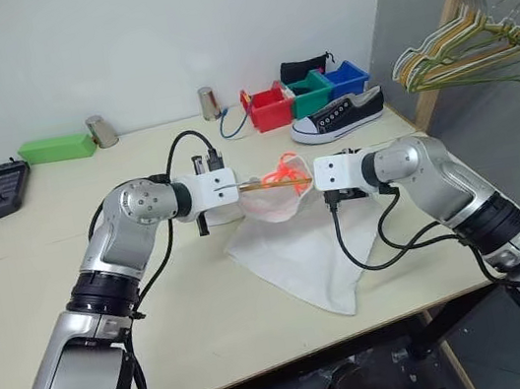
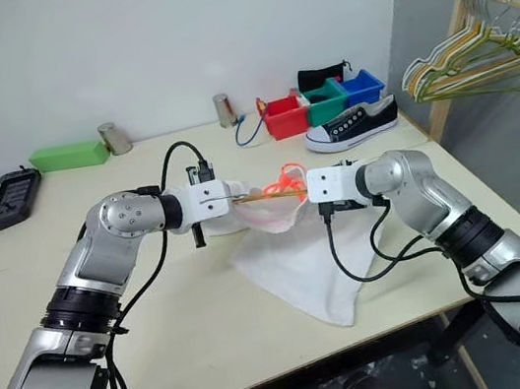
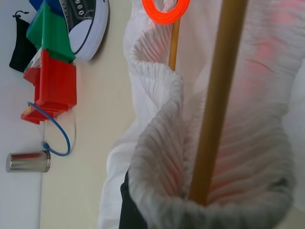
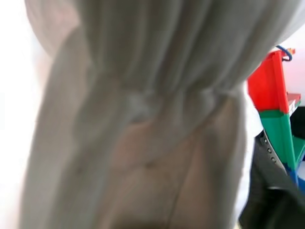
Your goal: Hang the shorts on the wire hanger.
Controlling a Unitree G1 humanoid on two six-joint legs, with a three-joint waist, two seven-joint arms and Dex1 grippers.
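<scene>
The white shorts [image 1: 296,258] hang from between my two grippers, their gathered waistband [image 3: 162,157] lifted and their legs trailing on the table [image 1: 210,313]. The yellow-tan wire hanger [image 1: 273,183] runs level between the grippers, with the shorts' orange drawstring beside it. In the left wrist view the hanger wire [image 3: 214,119] passes through the waistband. My left gripper [image 1: 236,188] is shut on the hanger's end. My right gripper [image 1: 315,177] is pressed against the waistband from the other side, and white fabric [image 4: 143,119] covers its wrist view.
A black sneaker [image 1: 337,115] and red, green and blue bins [image 1: 271,108] stand behind the shorts. A wooden rack with bunched hangers [image 1: 471,54] stands to the right, off the table. A green box [image 1: 57,149], two metal cups [image 1: 102,131] and a black device [image 1: 1,188] sit at the back left.
</scene>
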